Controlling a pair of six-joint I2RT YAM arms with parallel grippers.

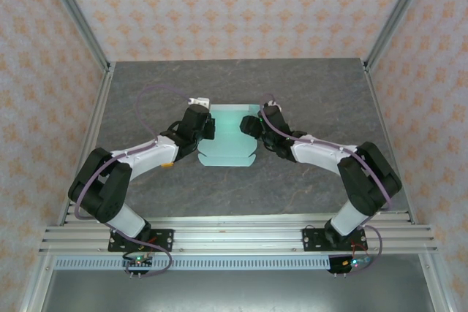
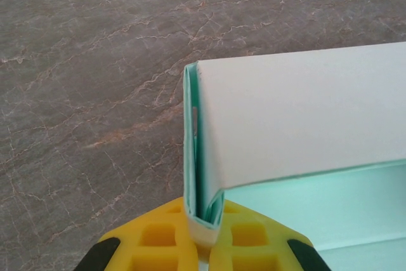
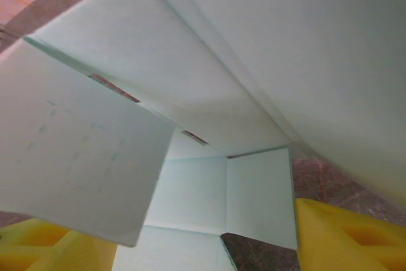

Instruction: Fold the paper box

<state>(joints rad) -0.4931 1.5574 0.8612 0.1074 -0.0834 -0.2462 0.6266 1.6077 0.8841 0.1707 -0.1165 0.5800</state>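
**Setting.** Booth with walls [image 1: 234, 5] papered in a pale peach floral print and aluminium corner posts [image 1: 73, 12]. The table [image 1: 314, 180] has a dark grey stone-look top, and a slotted aluminium rail [image 1: 234, 237] along its near edge carries both arm bases.

**Item 1, paper box [image 1: 228, 140].** Pale mint-blue card at the middle of the table, between the two wrists. Its base panel lies flat. The near edge has rounded corners and points toward the rail. The left side wall is folded up and doubled over on itself. The left wrist view shows its white outer face and mint inner face. In the right wrist view, several panels and flaps are raised at angles, with crease lines and small slots visible.

**Item 2, left gripper [image 2: 204, 220].** Yellow fingers [image 2: 158, 236] are pressed together on the lower end of the doubled left wall, so the card is pinched between them.

**Item 3, right gripper [image 3: 203, 239].** It sits at the box's right edge. The yellow fingers [image 3: 346, 236] stand wide apart, with card panels lying in the span between them. One flap overhangs the left-hand finger. Contact between pad and card cannot be made out; it appears not to be clamping.

**Item 4, sundries.** A purple cable [image 1: 146, 104] loops above the left arm. A small orange piece [image 1: 170, 166] lies just beside that arm's forearm.
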